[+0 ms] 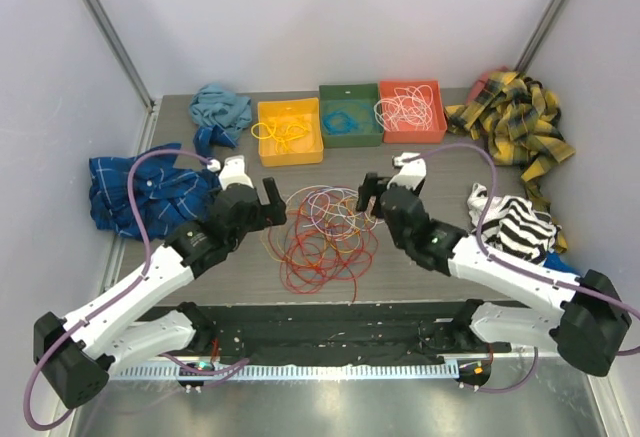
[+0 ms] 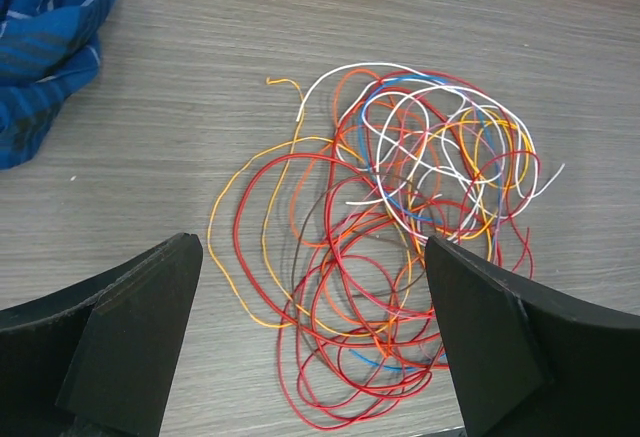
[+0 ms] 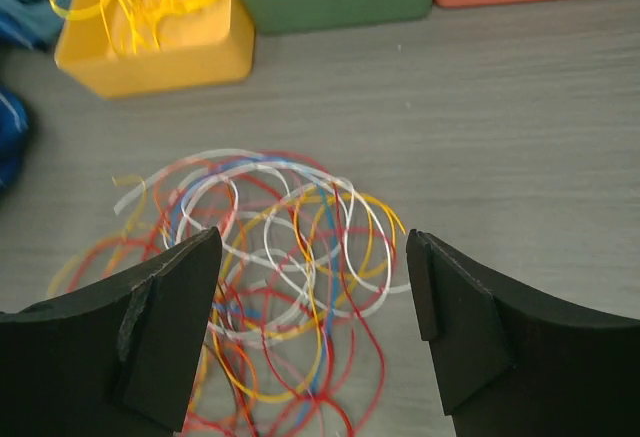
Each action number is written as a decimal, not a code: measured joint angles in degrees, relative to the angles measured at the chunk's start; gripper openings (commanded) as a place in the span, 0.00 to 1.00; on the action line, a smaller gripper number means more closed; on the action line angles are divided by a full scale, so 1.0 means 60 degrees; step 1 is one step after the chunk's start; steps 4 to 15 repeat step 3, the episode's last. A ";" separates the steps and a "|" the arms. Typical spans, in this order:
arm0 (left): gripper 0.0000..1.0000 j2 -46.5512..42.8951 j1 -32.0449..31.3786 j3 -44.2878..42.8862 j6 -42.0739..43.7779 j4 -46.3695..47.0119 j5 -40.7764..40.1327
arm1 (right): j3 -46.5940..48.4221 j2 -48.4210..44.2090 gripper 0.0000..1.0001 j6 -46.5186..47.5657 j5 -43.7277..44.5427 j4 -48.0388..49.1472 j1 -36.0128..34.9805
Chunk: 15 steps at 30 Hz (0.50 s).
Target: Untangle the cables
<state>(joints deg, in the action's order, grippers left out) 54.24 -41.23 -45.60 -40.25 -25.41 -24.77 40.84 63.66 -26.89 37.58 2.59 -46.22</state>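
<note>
Red-dominated cables (image 1: 325, 240) lie before both wide jaws; striped cloth (image 1: 522, 225) shows only overhead.

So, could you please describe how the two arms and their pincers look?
The left arm and right arm have white links and black joints, each trailing a thick purple hose. The left pincer and right pincer each have two broad black wedge-shaped fingers.

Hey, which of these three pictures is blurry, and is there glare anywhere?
Right wrist view: soft all over, with the cables and the yellow bin smeared. Left wrist view: cables crisp, light even. Top view: sharp, with glare only on the metal sheet at the near edge.
</note>
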 measured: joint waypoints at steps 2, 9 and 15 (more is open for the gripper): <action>1.00 0.0000 0.0000 0.0000 -0.0022 -0.0066 -0.0062 | -0.0262 -0.0142 0.85 0.0073 0.0324 -0.0430 -0.0554; 1.00 0.0000 0.0000 0.0000 -0.0033 -0.0106 -0.0102 | -0.0266 -0.0237 0.86 0.0131 0.0463 -0.0554 -0.0761; 1.00 0.0000 0.0000 0.0000 -0.0033 -0.0106 -0.0102 | -0.0266 -0.0237 0.86 0.0131 0.0463 -0.0554 -0.0761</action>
